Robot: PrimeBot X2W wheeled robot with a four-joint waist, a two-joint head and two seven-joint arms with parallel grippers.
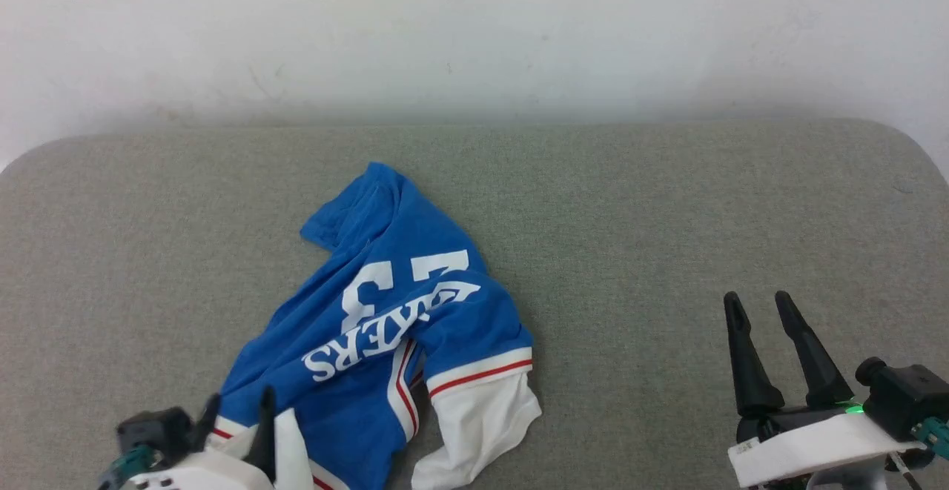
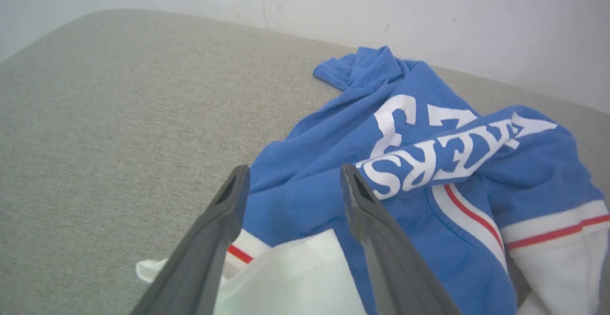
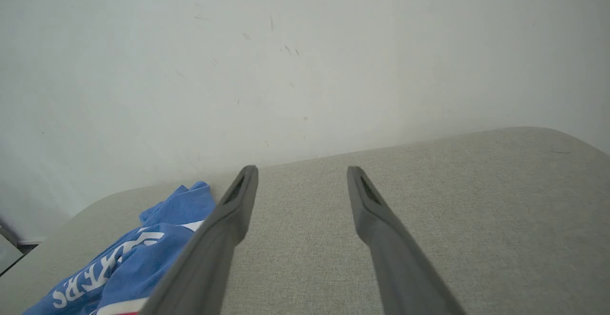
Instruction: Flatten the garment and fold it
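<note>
The garment point(image 1: 385, 312), a royal-blue shirt with white lettering, white sleeves and red-and-white trim, lies crumpled on the grey surface left of centre. One white sleeve point(image 1: 482, 416) spreads toward the near edge. My left gripper point(image 1: 239, 410) stands open at the lower left, over the garment's near-left edge; in the left wrist view its fingers point(image 2: 224, 224) straddle blue cloth and a white sleeve point(image 2: 295, 277) without pinching them. At the lower right, well away from the garment point(image 3: 128, 258), my right gripper point(image 1: 760, 305) is open and holds nothing.
The grey padded surface point(image 1: 667, 238) has rounded far corners and meets a white wall point(image 1: 474, 30) at the back. Bare fabric stretches between the garment and my right gripper.
</note>
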